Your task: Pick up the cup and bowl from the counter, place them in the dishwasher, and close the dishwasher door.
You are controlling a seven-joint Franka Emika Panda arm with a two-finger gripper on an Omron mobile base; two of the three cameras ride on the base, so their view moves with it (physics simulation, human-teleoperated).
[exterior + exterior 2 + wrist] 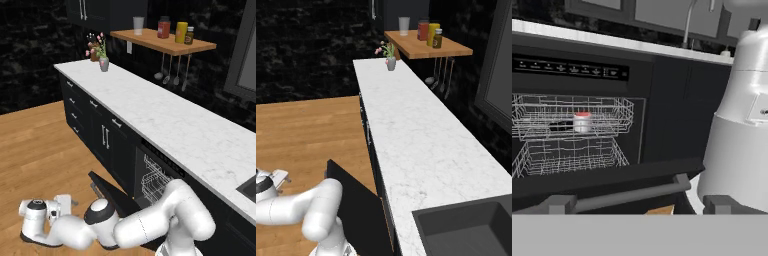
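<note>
— Nearest to us in the hand view, what do we see?

— Two dark fingertips (559, 204) of the gripper (639, 205), standing wide apart with nothing between them. Just beyond them runs the long bar handle (629, 194) of the dishwasher door (602, 179), which is partly lowered.

— And inside the dishwasher (577, 100)?

— We see two white wire racks. On the upper rack (572, 117) stands the cup (582, 121), white with a red top, upright. Beside it lies a low dark shape that may be the bowl; we cannot tell for sure.

— What do the base views show us?

— From the left, the white arm (150, 220) bends low toward the wooden floor (40, 150), in front of the tilted door. The counter (165, 115) stretches away above, white marble, with a small vase of pink flowers (102, 60) at its far end. A wooden shelf (165, 42) on the wall holds a glass tumbler (138, 25) and jars. A dark sink (466, 227) is set into the counter's near end.
</note>
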